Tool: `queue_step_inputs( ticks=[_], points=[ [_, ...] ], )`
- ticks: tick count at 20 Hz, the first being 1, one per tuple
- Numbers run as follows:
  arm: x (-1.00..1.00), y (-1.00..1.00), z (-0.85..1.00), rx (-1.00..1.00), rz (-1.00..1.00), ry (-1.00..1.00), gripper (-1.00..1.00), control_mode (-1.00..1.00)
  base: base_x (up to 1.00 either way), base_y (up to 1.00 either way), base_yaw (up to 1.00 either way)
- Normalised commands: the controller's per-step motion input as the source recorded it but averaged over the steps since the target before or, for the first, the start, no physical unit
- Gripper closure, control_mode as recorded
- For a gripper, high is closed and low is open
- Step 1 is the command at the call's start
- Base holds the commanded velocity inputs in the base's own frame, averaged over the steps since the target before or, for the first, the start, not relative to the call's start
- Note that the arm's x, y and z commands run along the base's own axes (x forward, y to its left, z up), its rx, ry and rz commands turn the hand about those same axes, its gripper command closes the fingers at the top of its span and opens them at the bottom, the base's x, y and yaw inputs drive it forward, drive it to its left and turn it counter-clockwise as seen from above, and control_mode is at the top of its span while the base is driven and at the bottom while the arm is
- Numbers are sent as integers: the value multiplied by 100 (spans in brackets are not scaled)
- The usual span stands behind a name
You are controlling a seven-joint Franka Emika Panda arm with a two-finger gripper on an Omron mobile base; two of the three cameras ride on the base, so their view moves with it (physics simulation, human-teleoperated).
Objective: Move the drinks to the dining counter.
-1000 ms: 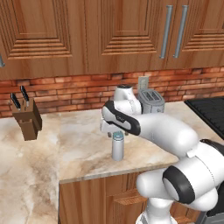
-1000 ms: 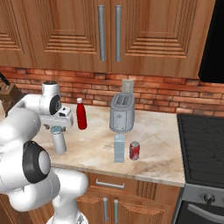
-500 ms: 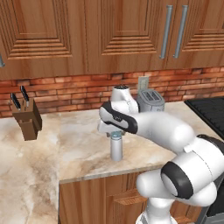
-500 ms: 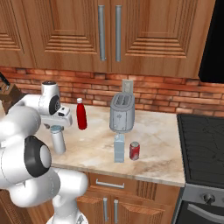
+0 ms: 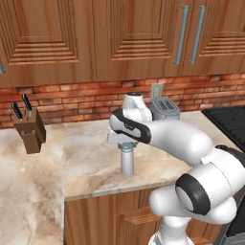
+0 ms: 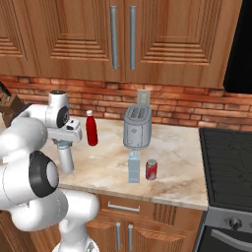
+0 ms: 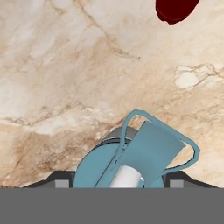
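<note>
Bottle, pale grey with a blue cap point(image 5: 127, 162), stood at centre frame near the worktop's point(image 5: 86, 158) front edge; your gripper point(image 5: 126, 143) straddled its cap, grip not confirmable. You wanted both fingers seated squarely before lifting straight up.

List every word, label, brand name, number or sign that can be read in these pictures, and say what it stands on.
None: no legible text in any view.
Small red soda can: no marking can be made out.
Slim red bottle with white cap: plain.
Pale grey bottle with blue cap under the gripper: plain.
Pale blue-grey carton before the silver toaster: nothing readable.
Wooden knife block and stove knobs: no readable marks.
</note>
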Motion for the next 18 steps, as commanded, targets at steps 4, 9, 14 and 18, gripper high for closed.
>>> queue_step_inputs(
  ticks=[4,9,14,18],
  points=[
    [-51,-8,11,4,0,-15,100,-100,0,0,0],
    [-60,-7,41,1,0,-21,100,-100,0,0,0],
    [-56,-25,71,9,-6,-3,100,-100,0,0,0],
    [-67,-42,58,17,-8,3,100,-100,0,0,0]
  ],
)
